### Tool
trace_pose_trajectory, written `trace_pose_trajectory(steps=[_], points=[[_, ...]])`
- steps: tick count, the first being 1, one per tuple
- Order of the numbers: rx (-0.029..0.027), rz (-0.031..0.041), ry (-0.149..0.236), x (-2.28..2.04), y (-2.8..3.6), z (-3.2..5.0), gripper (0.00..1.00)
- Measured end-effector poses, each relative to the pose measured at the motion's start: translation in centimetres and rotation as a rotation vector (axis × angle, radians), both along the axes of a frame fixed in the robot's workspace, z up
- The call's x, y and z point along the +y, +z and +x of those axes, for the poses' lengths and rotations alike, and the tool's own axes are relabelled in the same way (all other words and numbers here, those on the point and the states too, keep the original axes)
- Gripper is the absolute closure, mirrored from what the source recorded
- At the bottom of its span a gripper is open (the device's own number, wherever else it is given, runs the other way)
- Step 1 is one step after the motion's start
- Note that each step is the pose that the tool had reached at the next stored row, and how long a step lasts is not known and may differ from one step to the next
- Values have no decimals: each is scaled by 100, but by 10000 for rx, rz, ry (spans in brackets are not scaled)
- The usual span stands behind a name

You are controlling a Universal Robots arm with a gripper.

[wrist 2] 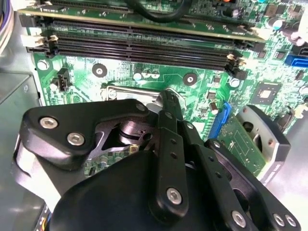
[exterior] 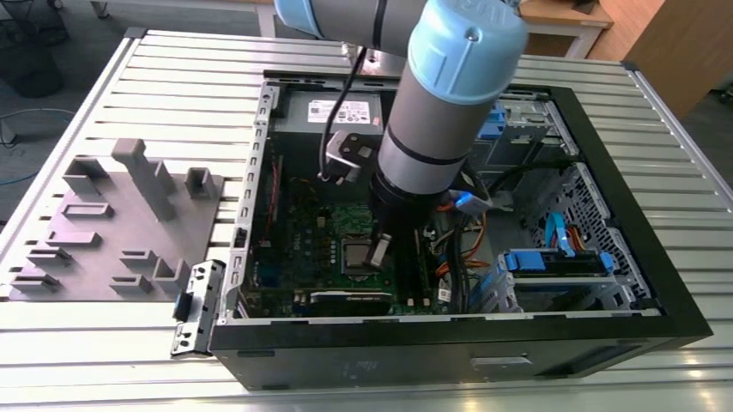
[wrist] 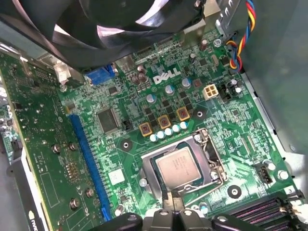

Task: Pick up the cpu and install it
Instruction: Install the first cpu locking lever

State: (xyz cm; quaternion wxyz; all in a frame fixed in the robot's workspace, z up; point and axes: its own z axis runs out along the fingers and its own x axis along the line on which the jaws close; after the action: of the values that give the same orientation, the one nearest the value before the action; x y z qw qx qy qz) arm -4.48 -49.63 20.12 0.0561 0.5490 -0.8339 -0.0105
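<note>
Here the cpu [wrist: 178, 166] lies flat in the socket [wrist: 149, 166] on the motherboard [wrist: 221, 125], its silvery top bare and a narrow gap showing between its edges and the metal frame all round. The gripper [wrist: 172, 208] hangs just over the socket edge nearest the memory slots [wrist 2: 144, 48], apart from the cpu; in the first wrist view its two fingers [wrist: 167, 199] stand drawn close together with nothing between them. In the exterior view the arm [exterior: 430, 137] reaches down into the open case [exterior: 641, 215] on the slatted bench [exterior: 137, 77]. Room around the socket is tight: a blue slot [wrist: 89, 163] and upright card [wrist: 38, 144] flank one side, a fan [wrist: 120, 19] overhangs the far side, and cables [exterior: 464, 257] run beside the gripper.
</note>
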Motion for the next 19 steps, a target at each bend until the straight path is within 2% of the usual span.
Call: trace_pose_trajectory(steps=[8,19], points=[[-1,4,-1,-12,-9,40,89],[0,4,-1,-53,-91,48,89]])
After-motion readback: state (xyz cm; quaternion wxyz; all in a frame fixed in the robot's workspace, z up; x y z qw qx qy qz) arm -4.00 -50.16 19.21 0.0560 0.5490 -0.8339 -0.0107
